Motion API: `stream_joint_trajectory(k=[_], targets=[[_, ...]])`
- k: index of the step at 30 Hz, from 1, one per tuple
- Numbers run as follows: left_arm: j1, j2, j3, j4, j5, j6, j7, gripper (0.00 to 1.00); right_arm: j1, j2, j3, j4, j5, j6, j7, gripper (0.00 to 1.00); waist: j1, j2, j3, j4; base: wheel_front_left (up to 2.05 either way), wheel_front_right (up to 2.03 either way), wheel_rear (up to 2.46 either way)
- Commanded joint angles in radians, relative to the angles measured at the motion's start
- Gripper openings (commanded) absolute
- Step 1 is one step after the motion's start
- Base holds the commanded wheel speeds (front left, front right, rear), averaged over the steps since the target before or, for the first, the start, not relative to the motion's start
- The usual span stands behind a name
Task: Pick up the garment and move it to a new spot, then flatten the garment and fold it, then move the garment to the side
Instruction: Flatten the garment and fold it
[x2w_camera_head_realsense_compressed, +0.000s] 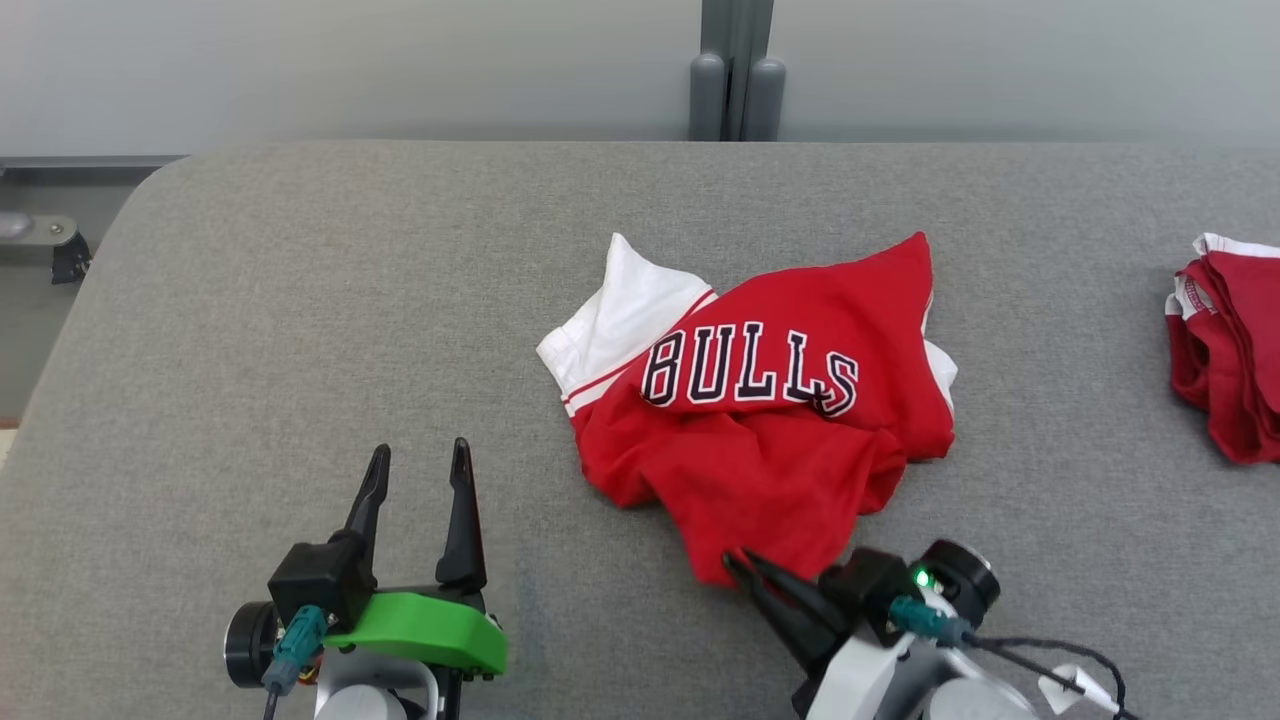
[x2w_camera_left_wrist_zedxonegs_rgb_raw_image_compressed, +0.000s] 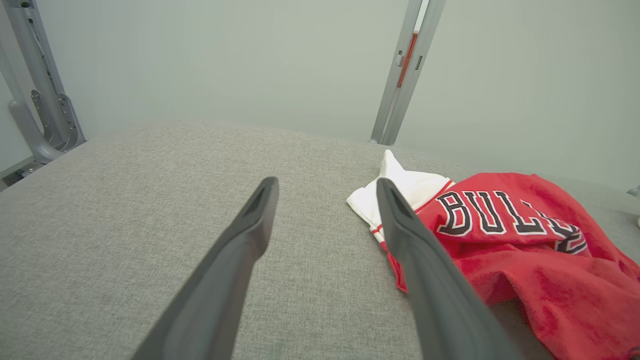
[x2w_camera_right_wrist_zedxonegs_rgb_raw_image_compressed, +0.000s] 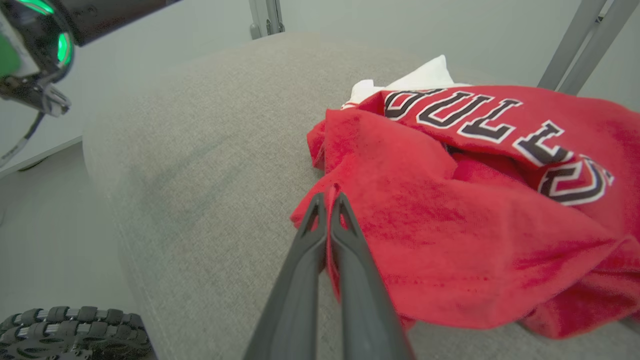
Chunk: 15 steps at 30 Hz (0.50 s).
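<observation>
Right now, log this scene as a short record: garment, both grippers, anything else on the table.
table: grey fabric surface
garment: red Bulls jersey, crumpled, mid-table
left gripper: open, over bare table, left of the jersey, apart from it
right gripper: shut, pinching the jersey's near edge
other: red and white cloth pile at the table's right edge
</observation>
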Motion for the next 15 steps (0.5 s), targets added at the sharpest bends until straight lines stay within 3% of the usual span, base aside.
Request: stream_joint_trajectory(k=[1,9,10,11,15], targets=[[0.010,0.002,0.003,0.002,0.009,-0.004,0.000,1.00,0.031,-0.008,0.012,-0.008,0.013,0.000,0.009,0.00,0.0000,0.0000,-0.003,-0.014,0.00,0.00,0.00],[0.014,0.002,0.009,0.002,0.010,-0.006,0.000,1.00,0.153,0.020,0.029,0.000,0.033,0.000,0.021,0.01,0.0000,0.0000,-0.005,-0.037,0.00,0.00,0.00],[0.014,0.002,0.011,0.004,0.011,-0.008,0.000,1.00,0.166,0.027,0.027,-0.002,0.038,0.000,0.018,0.77,0.0000,0.0000,-0.004,-0.041,0.00,0.00,0.00],[0.013,0.002,0.012,0.005,0.012,-0.008,0.000,1.00,0.169,0.028,0.020,-0.008,0.043,0.000,0.011,1.00,0.0000,0.0000,-0.004,-0.043,0.00,0.00,0.00],[0.010,0.002,0.012,0.004,0.013,-0.008,0.000,1.00,0.151,0.021,-0.057,-0.052,0.039,0.000,-0.010,1.00,0.0000,0.0000,-0.004,-0.047,0.00,0.00,0.00]])
